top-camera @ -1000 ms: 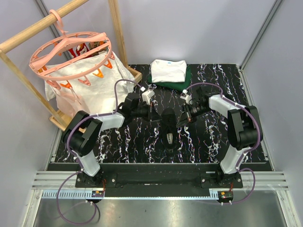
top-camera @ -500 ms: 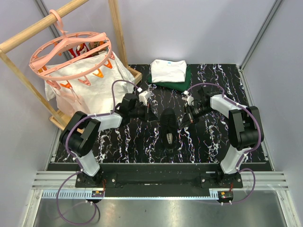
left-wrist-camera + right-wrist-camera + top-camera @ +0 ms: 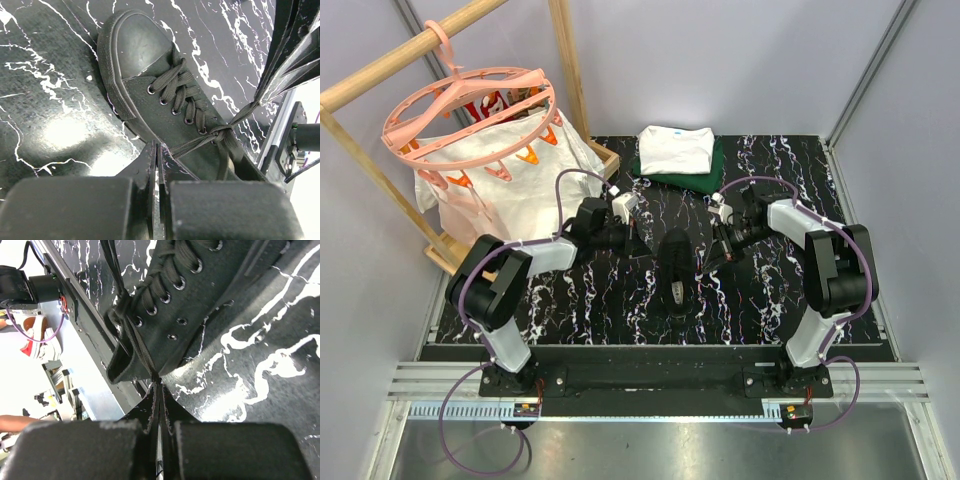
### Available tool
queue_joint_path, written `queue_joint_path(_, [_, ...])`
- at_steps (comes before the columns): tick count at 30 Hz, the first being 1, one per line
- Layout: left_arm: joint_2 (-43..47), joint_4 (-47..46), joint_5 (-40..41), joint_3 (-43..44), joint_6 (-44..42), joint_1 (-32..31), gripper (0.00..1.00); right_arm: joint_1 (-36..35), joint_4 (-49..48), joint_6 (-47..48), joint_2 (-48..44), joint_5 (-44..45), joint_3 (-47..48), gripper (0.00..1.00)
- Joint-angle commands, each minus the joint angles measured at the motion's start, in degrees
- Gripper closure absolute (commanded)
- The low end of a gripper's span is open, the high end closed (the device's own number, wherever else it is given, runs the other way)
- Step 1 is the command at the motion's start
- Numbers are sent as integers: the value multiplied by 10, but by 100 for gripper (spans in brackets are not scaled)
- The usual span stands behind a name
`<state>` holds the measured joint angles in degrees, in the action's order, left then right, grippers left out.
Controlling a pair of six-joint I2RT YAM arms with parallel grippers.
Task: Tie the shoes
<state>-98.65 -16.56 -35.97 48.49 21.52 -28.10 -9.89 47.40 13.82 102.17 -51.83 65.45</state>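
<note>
Shoe [image 3: 677,268], black, upright on its sole around the middle of the bench [image 3: 570,300], toe toward the far edge, heel and pale grey patch toward the near edge. Laces [image 3: 172,85] crossed up through the eyelets and drawn into one simple knot [image 3: 220,133] at the top of the tongue. From that knot, one strand pulled taut toward the left edge, the other toward the right edge.

Left claw [image 3: 638,238] just left of the shoe, low over the bench, clenched, fingers pressed flat together with the left strand pinched at the tips. Right claw [image 3: 718,248] just right of the shoe, likewise clenched, grasping the right strand at its fingertips. Both arms reaching in from the near edge, one on each side of the shoe.

Folded white and green clothes [image 3: 675,152] at the far edge, well apart from the shoe. Pink hanger [image 3: 470,110] on a wooden rack [image 3: 380,70] past the far-left corner, white cloth [image 3: 490,180] draped beneath it.
</note>
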Motion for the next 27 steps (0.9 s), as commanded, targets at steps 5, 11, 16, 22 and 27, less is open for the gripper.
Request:
queue_joint_path(5, [-23,-11,35,24,-28,17,100,13,31,30,-13,23,20,100])
queue_joint_path(11, [-31,-3,37,35,-36,17,100,13,31,32,-7,18,22,100])
queue_joint_path(16, [-27,-28,-8,34,-36,17,93,12,32,31,6,-6,35,100])
queue_joint_path(22, [42,-53,-67,11,-41,23,50,10,37,23,30,-34,63,100])
queue_joint_path(27, [70,19,-101,19,-103,26,46,5,43,29,37,-42,68,100])
